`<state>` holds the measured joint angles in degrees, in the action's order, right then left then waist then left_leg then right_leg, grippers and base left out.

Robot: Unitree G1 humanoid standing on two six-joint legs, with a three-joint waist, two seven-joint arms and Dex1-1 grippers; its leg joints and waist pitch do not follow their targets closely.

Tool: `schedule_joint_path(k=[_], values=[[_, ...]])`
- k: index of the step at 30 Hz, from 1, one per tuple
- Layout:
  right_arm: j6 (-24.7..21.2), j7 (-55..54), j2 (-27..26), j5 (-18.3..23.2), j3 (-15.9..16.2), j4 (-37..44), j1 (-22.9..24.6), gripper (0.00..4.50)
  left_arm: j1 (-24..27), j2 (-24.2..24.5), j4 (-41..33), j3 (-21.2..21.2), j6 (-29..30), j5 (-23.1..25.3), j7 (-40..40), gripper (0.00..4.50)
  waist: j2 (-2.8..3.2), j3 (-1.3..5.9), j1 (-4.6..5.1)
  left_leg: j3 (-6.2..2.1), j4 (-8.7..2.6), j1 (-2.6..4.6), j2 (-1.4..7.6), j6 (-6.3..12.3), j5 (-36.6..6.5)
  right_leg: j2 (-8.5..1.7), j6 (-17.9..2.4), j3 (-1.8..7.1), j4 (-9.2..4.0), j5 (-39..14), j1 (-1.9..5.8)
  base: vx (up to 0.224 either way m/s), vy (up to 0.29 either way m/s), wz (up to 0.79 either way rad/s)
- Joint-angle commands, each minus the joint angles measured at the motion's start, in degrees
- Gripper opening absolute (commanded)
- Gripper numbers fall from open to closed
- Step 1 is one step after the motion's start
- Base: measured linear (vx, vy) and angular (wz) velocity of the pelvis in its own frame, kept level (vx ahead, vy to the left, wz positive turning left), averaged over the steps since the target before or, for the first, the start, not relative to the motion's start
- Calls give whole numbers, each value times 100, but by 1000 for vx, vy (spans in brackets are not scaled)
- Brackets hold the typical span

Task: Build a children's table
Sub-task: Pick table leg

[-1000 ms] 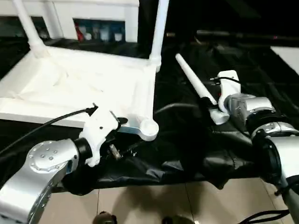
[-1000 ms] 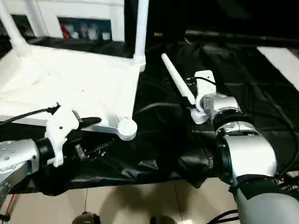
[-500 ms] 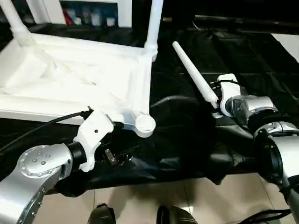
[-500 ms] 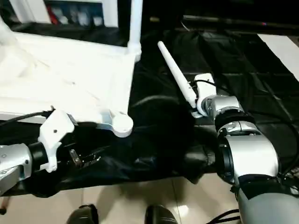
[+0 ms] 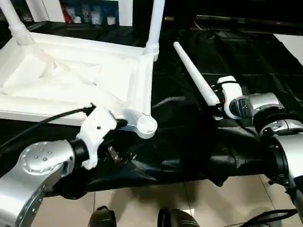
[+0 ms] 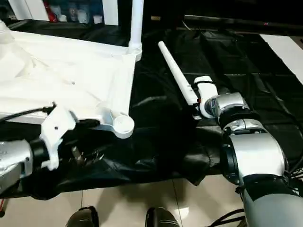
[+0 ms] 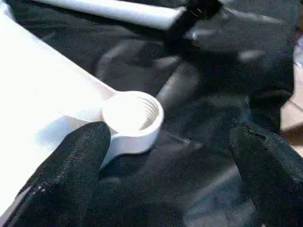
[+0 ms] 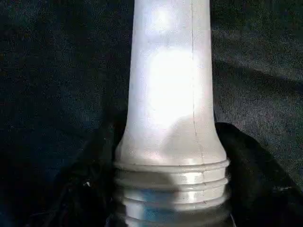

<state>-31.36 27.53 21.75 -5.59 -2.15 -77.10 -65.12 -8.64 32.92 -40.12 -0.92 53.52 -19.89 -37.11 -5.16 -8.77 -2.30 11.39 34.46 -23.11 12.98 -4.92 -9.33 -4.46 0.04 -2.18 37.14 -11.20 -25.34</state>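
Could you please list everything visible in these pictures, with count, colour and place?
Tabletop: one, white, upside down on the black sheet, at the robot's left.
Empty corner socket: one, white, threaded, at the tabletop's near corner toward the middle.
Fitted legs: two, white, standing up from the far corners.
Loose leg: one, white, threaded end in the right gripper, lying to the right of the tabletop.
Black sheet: one, crumpled, spread under all parts.
Cabinet: one, white, behind the tabletop.
Tiled floor: beige, along the near edge.
Left gripper: black fingers apart, one finger by the empty socket.
Right gripper: black fingers closed around the loose leg.
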Motion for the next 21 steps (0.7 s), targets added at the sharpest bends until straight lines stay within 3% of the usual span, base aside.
schedule_joint_path(k=[1, 2, 3, 4, 5, 6, 7, 8, 9, 10, 11, 12, 13, 14, 15, 16, 17, 18, 19, 21], values=[[-54, -175, 153, 154, -188, -66, 78, 272, -117, -45, 116, -30, -87, 90, 142, 450, 69, 630, -38, 61, -264, 145, -35, 140, 9, -155, -1551, 192, -240, 563, 402, 0, 0, 0], [-22, -252, 168, 225, -279, -52, 99, 272, -203, -118, 255, -24, -143, 132, 237, 450, 62, 630, -43, 63, -264, 142, -38, 153, 2, -154, -1557, 191, -240, 582, 401, 0, 0, 0], [7, -301, 176, 272, -338, -42, 115, 271, -265, -177, 359, -20, -195, 164, 303, 450, 100, 697, -62, 61, -245, 159, -38, 153, 48, -159, -1597, 185, -229, 720, 422, 0, 0, 0], [54, -338, 181, 321, -394, -29, 132, 271, -331, -252, 479, -16, -278, 194, 360, 450, 176, 763, -91, 46, -223, 168, -41, 138, 87, -158, -1639, 176, -194, 822, 447, 0, 0, 0], [52, -359, 189, 400, -476, -16, 148, 270, -408, -343, 608, -5, -337, 218, 442, 450, 165, 778, -109, 56, -212, 161, -46, 155, 93, -150, -1682, 175, -198, 943, 443, 0, 0, 0], [183, -399, 198, 551, -637, 34, 206, 270, -578, -536, 922, -19, -547, 289, 580, 450, 261, 819, -162, 40, -204, 159, -51, 147, -21, -163, -1701, 173, -184, 940, 459, 0, 0, 0], [211, -401, 199, 589, -677, 47, 219, 270, -615, -577, 991, -24, -590, 303, 609, 450, 310, 808, -168, 50, -205, 174, -56, 136, -98, -156, -1696, 170, -218, 914, 430, 0, 0, 0], [211, -401, 199, 589, -677, 47, 219, 270, -615, -577, 991, -24, -590, 303, 609, 450, 261, 815, -152, 59, -200, 168, -52, 128, -153, -143, -1715, 173, -222, 948, 439, 0, 0, 0], [342, -482, 192, 734, -859, 96, 270, 270, -790, -718, 1328, -83, -803, 386, 703, 450, 276, 838, -173, 32, -202, 145, -51, 125, -250, -161, -1724, 162, -206, 862, 470, 0, 0, 0], [491, -602, 178, 904, -1063, 158, 342, 270, -971, -860, 1674, -149, -1033, 483, 792, 450, 485, 817, -189, 36, -197, 181, -68, 87, -538, -159, -1678, 152, -288, 598, 409, 0, 0, 0], [592, -669, 166, 1005, -1180, 198, 391, 270, -1076, -946, 1871, -185, -1163, 535, 840, 450, 410, 839, -191, 30, -203, 171, -70, 50, -781, -152, -1665, 156, -299, 358, 452, 0, 0, 0], [958, -879, 123, 1272, -1489, 304, 507, 270, -1243, -1114, 2173, -233, -1350, 567, 903, 450, 483, 855, -222, 2, -202, 164, -64, 12, -848, -174, -1647, 145, -279, 220, 464, 0, 0, 0], [1105, -878, 102, 1365, -1588, 358, 556, 270, -1297, -1178, 2265, -239, -1398, 569, 930, 450, 470, 851, -234, 24, -206, 183, -59, 3, -1046, -189, -1552, 153, -355, -114, 427, 0, 0, 0], [1327, -842, 67, 1503, -1730, 445, 632, 270, -1375, -1277, 2395, -243, -1464, 570, 974, 450, 565, 869, -252, 6, -196, 181, -61, -24, -1112, -201, -1538, 151, -341, -212, 433, 0, 0, 0], [1557, -793, 30, 1643, -1871, 532, 707, 270, -1469, -1387, 2560, -248, -1548, 579, 1021, 450, 539, 895, -252, 11, -192, 167, -66, -15, -1152, -192, -1482, 149, -368, -352, 440, 0, 0, 0], [1851, -572, -64, 1910, -2114, 754, 867, 270, -1591, -1556, 2749, -258, -1607, 538, 1045, 450, 601, 904, -260, 4, -191, 177, -70, -15, -1160, -190, -1470, 139, -370, -400, 429, 0, 0, 0], [2045, -423, -126, 2095, -2280, 897, 971, 270, -1686, -1673, 2902, -269, -1660, 510, 1060, 450, 564, 910, -246, 17, -194, 158, -83, 65, -1286, -182, -1347, 134, -440, -713, 426, 0, 0, 0], [1999, -260, -195, 2280, -2429, 1105, 1105, 270, -1798, -1795, 3041, -294, -1660, 438, 1008, 450, 571, 927, -249, 3, -188, 161, -76, 69, -1259, -192, -1332, 127, -430, -787, 425, 0, 0, 0], [1940, -18, -299, 2495, -2569, 1412, 1283, 270, -1915, -1930, 3197, -301, -1683, 372, 978, 450, 630, 927, -240, 7, -192, 153, -86, 106, -1229, -170, -1304, 119, -457, -863, 413, 0, 0, 0], [1743, 490, -540, 2848, -2692, 2188, 1678, 270, -2110, -2136, 3445, -268, -1678, 253, 935, 450, 651, 948, -248, -9, -197, 142, -89, 152, -1191, -166, -1240, 114, -468, -875, 431, 0, 0, 0]])
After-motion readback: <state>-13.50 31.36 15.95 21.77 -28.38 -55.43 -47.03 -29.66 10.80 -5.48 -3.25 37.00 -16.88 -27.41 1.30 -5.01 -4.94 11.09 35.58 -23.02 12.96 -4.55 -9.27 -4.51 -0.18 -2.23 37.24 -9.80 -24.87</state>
